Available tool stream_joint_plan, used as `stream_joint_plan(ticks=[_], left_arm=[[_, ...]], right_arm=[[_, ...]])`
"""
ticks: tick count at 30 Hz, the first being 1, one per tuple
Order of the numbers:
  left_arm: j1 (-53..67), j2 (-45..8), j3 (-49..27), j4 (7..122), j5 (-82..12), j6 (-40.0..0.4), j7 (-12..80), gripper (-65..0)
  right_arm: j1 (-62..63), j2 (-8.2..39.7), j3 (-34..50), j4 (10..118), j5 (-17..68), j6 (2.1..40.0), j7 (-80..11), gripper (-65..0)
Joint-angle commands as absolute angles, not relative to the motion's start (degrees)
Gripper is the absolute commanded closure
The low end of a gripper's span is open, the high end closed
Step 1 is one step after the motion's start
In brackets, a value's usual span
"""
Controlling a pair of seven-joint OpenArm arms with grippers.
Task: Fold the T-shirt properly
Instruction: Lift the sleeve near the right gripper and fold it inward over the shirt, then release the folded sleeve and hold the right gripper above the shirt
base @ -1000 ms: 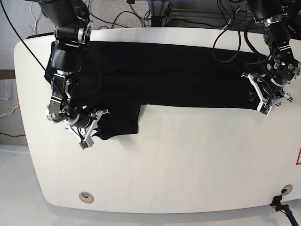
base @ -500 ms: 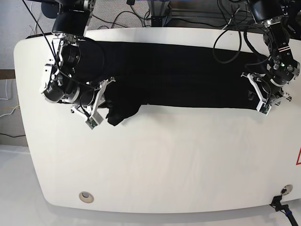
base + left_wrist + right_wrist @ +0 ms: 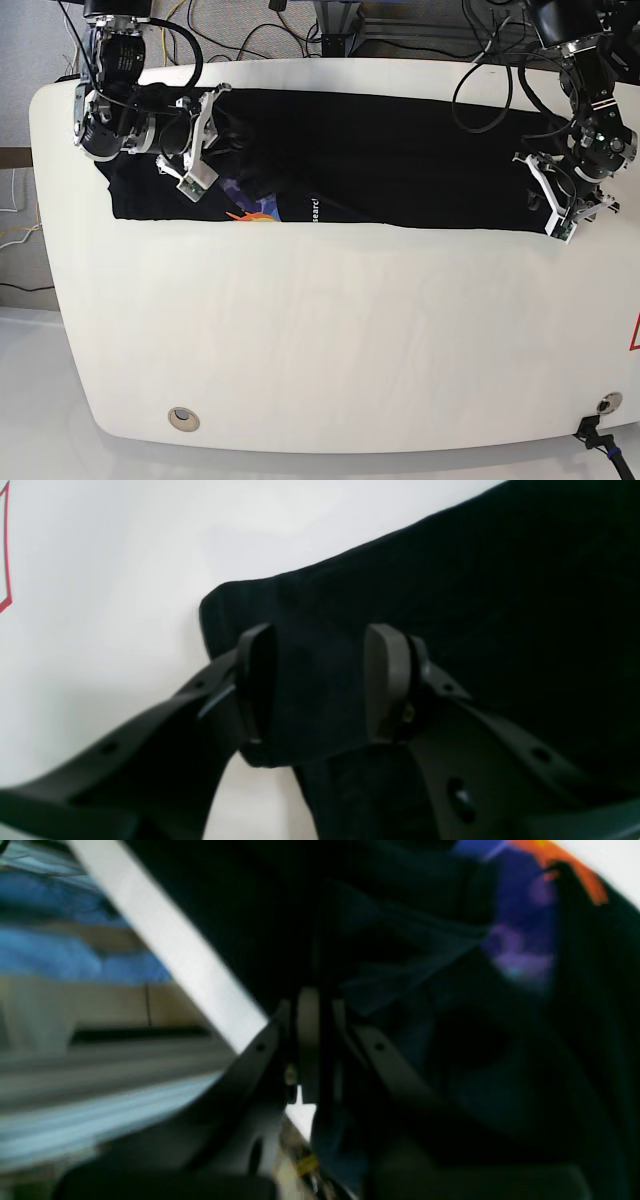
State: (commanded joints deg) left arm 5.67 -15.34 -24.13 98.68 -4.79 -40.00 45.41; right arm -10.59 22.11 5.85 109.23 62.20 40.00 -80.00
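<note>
the t-shirt [image 3: 380,160] lies along the counter's [image 3: 330,340] far edge. the right gripper [image 3: 315,1040], jaws seemingly clamped on cloth, could drop its fold crooked. the left gripper [image 3: 320,680], jaws apart astride the corner, pins nothing, so that end may slide.

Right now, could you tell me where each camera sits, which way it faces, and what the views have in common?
Base: mounted high, looking down on the white table, the T-shirt and both arms.
Left wrist: behind the left gripper, looking past its open fingers at the shirt's corner.
Right wrist: behind the right gripper, its fingers closed on lifted cloth, coloured print beyond.
Shared: all show the black shirt; the print also appears in the base view.
</note>
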Motion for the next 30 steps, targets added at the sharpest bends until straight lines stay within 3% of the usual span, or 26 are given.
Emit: stream_joint_plan(ticks=[5, 7, 15, 21, 25, 30], left_arm=[[5.41, -15.34, -23.08, 98.59, -4.79, -40.0, 45.41, -26.5], [5.41, -15.34, -22.73, 98.59, -4.79, -40.0, 45.41, -26.5], [5.67, -15.34, -22.73, 98.59, -4.79, -40.0, 45.41, -26.5], [5.58, -15.34, -22.73, 98.59, -4.79, -40.0, 45.41, -26.5], [5.41, -15.34, -22.73, 98.59, -4.79, -40.0, 45.41, -26.5], [5.41, -15.34, -22.64, 98.59, -4.79, -40.0, 45.41, -26.5]], right_arm=[[-11.82, 23.52, 1.54, 109.14, 65.89, 40.0, -80.0, -43.0], [-11.91, 23.6, 0.75, 109.14, 66.33, 40.0, -80.0, -48.3], [-8.04, 23.08, 8.48, 109.05, 61.93, 40.0, -80.0, -48.2], [-7.6, 22.9, 10.33, 109.05, 51.65, 40.0, -78.37, -48.2], [-7.69, 17.63, 10.59, 109.05, 43.38, 40.0, -78.2, -48.2], [-8.22, 9.45, 10.24, 109.05, 40.48, 40.0, -78.46, -43.8]])
